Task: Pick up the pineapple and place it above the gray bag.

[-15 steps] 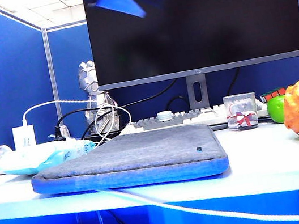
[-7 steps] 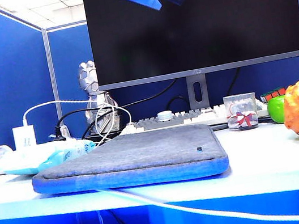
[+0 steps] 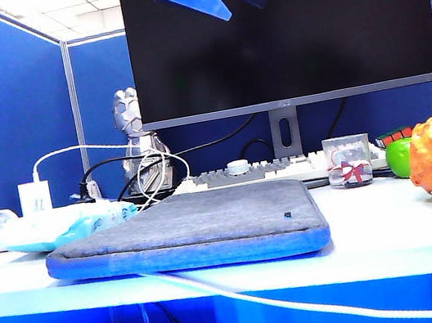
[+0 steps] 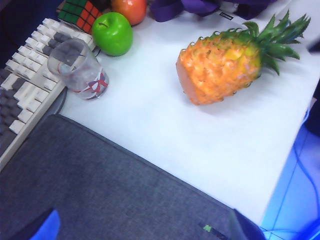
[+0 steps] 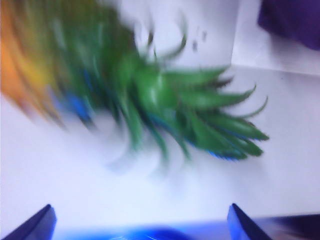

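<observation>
Left end effector wide over gray bag; right end effector wide above pineapple crown, nothing held.

The left gripper (jaws wide) hangs over the gray bag; the pineapple lies on its side nearby.

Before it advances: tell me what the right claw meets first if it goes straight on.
Likely the pineapple's leafy crown, straight ahead of the open right claw. The picture is blurred, so depth is unclear.
</observation>
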